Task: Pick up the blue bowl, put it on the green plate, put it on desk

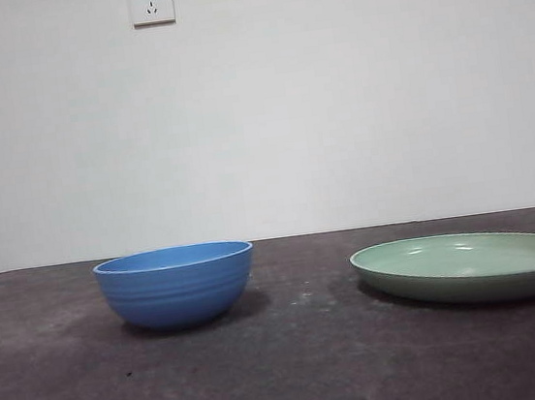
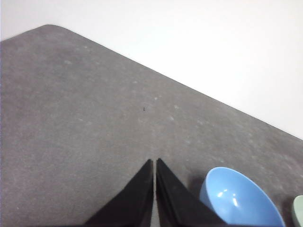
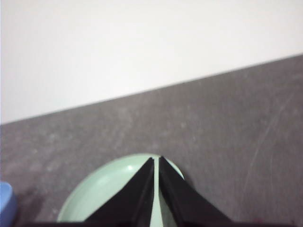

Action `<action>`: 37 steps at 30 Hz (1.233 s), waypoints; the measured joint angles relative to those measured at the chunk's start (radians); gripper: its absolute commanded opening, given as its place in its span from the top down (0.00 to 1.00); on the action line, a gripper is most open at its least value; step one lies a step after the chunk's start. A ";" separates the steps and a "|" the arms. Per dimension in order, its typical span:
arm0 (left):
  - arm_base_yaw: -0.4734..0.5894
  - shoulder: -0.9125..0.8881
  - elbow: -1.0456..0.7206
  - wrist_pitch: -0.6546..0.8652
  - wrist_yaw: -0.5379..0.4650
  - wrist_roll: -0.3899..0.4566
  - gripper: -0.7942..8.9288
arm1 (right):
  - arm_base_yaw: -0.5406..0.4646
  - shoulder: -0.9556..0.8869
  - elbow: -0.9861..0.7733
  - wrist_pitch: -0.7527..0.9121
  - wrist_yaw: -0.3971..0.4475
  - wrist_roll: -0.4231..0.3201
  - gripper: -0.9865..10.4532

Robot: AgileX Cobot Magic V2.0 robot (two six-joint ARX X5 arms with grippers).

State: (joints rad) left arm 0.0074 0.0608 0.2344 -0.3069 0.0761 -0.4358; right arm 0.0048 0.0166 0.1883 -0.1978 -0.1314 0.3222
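Observation:
The blue bowl (image 1: 177,286) stands upright on the desk (image 1: 289,373) at the left of the front view. The green plate (image 1: 471,266) lies flat on the desk at the right, apart from the bowl. No arm shows in the front view. My left gripper (image 2: 155,162) is shut and empty, raised above the desk, with the blue bowl (image 2: 239,198) beside it. My right gripper (image 3: 156,160) is shut and empty, raised over the green plate (image 3: 102,191). A sliver of the blue bowl (image 3: 6,203) shows at that view's edge.
A white wall stands behind the desk's far edge, with a power socket (image 1: 151,1) high on it. Bare desk (image 2: 71,118) lies between the bowl and the plate and in front of both.

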 measured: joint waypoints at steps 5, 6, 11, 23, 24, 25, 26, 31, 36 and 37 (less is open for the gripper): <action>0.000 0.091 0.128 -0.072 0.035 0.008 0.91 | 0.000 0.078 0.143 -0.096 -0.002 -0.006 0.91; 0.000 0.115 0.158 -0.086 0.057 0.018 0.91 | 0.000 0.098 0.173 -0.116 -0.005 -0.012 0.91; 0.000 0.257 0.306 -0.178 0.183 0.106 0.91 | 0.000 0.248 0.343 -0.267 -0.066 -0.078 0.91; -0.031 0.603 0.566 -0.463 0.460 0.323 0.91 | 0.000 0.624 0.676 -0.634 -0.323 -0.285 0.91; -0.044 0.627 0.584 -0.491 0.472 0.343 0.91 | 0.002 0.649 0.693 -0.663 -0.343 -0.303 0.91; -0.055 0.642 0.597 -0.514 0.476 0.354 0.91 | 0.005 0.664 0.703 -0.682 -0.354 -0.316 0.91; -0.066 0.655 0.610 -0.539 0.478 0.369 0.91 | 0.010 0.678 0.711 -0.699 -0.366 -0.326 0.91; -0.137 0.691 0.642 -0.615 0.500 0.426 0.91 | 0.055 0.713 0.720 -0.773 -0.397 -0.367 0.91; -0.165 0.692 0.642 -0.620 0.502 0.443 0.91 | 0.095 0.716 0.720 -0.818 -0.397 -0.387 0.91; -0.165 0.692 0.642 -0.620 0.502 0.444 0.91 | 0.098 0.716 0.720 -0.817 -0.397 -0.391 0.91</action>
State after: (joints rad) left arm -0.1577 0.7525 0.8761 -0.9268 0.5777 0.0078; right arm 0.1024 0.7326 0.9085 -1.0149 -0.5289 -0.0685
